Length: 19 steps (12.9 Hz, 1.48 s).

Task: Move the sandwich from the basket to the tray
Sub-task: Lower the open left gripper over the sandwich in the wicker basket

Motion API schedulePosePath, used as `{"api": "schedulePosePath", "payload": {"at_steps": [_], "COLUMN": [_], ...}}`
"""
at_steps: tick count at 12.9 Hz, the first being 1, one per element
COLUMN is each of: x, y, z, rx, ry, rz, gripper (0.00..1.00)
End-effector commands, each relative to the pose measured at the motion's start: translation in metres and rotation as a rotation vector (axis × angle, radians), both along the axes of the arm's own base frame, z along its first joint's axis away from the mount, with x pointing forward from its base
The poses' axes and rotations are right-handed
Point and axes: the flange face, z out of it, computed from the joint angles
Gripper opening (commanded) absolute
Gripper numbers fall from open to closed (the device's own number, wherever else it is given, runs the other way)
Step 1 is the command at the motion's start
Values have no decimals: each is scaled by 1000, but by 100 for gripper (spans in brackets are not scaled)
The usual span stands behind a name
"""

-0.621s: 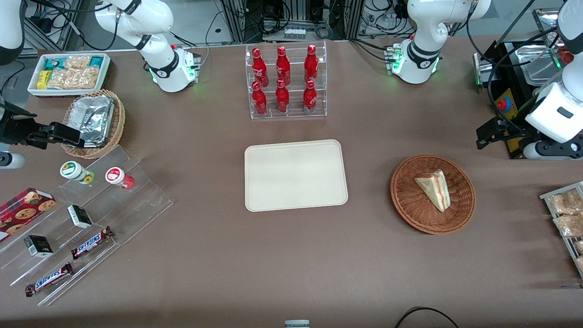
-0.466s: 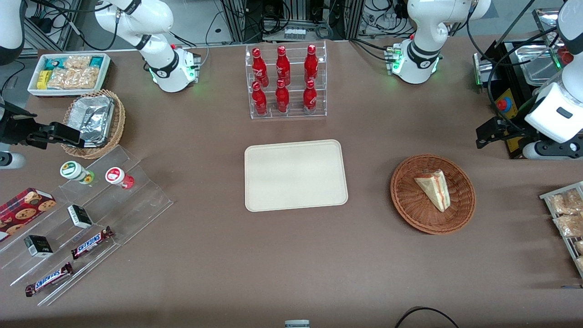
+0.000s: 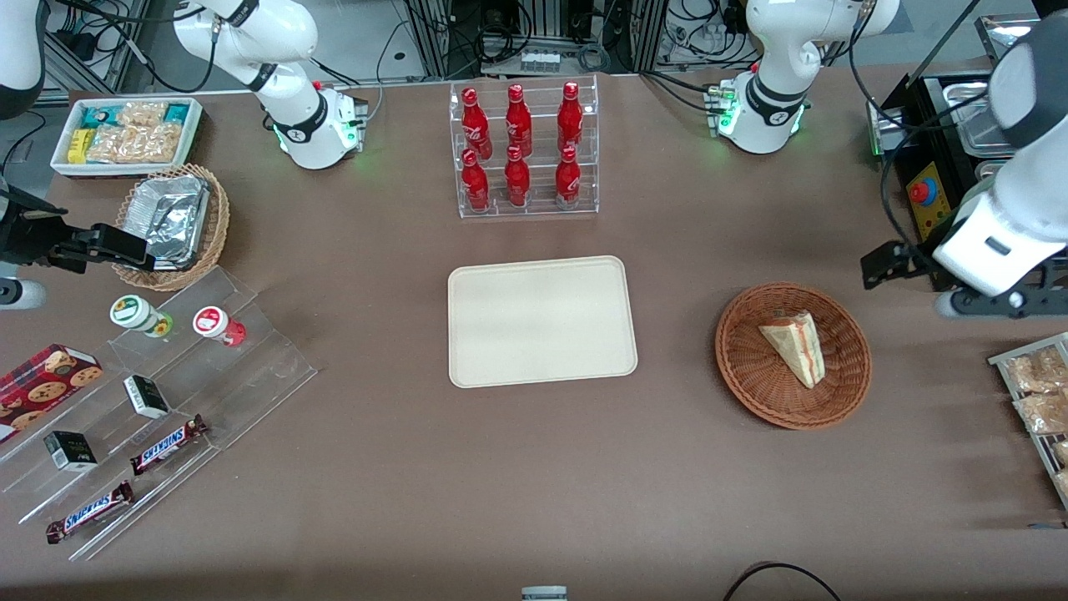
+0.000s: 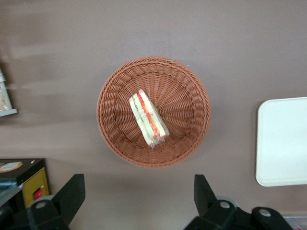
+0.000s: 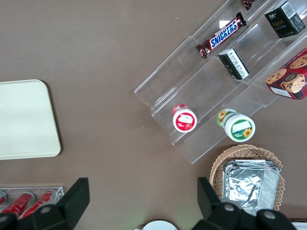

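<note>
The sandwich (image 3: pixel 795 346) (image 4: pixel 148 118), a pale wedge with pink and green filling, lies in the round reddish-brown basket (image 3: pixel 743 367) (image 4: pixel 189 100). The cream tray (image 3: pixel 541 320) (image 4: pixel 283 141) lies bare on the table beside the basket, toward the parked arm's end. My left gripper (image 3: pixel 897 260) (image 4: pixel 136 194) hangs open above the table, just outside the basket's rim, farther from the front camera than the basket and toward the working arm's end. Nothing is between its fingers (image 4: pixel 71 191).
A clear rack of red bottles (image 3: pixel 521 150) stands farther from the front camera than the tray. A box with a red button (image 3: pixel 922 196) and a wire rack of snack packets (image 3: pixel 1035 392) sit at the working arm's end. A stepped acrylic shelf (image 3: pixel 167 392) and a tan foil basket (image 3: pixel 171 221) lie toward the parked arm's end.
The left arm has swung down and inward, bringing its gripper closer to the basket. The sandwich, basket and tray have not moved.
</note>
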Motion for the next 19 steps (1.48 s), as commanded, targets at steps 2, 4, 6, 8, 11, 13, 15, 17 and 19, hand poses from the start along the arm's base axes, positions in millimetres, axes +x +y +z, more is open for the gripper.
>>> {"api": "schedulePosePath", "payload": {"at_steps": [2, 4, 6, 8, 11, 13, 15, 17, 19], "x": [-5, -14, -20, -33, -40, -41, -45, -49, -50], "y": [5, 5, 5, 5, 4, 3, 3, 3, 3], "z": [-60, -103, -142, -180, -233, -249, -269, -288, -297], "rx": [14, 11, 6, -2, -14, -10, -8, -12, -13], "ry": [-35, -60, -85, -108, -128, -105, -96, -100, -96], "rz": [75, 132, 255, 307, 413, 427, 423, 423, 424], "gripper": [100, 100, 100, 100, 100, 100, 100, 100, 100]}}
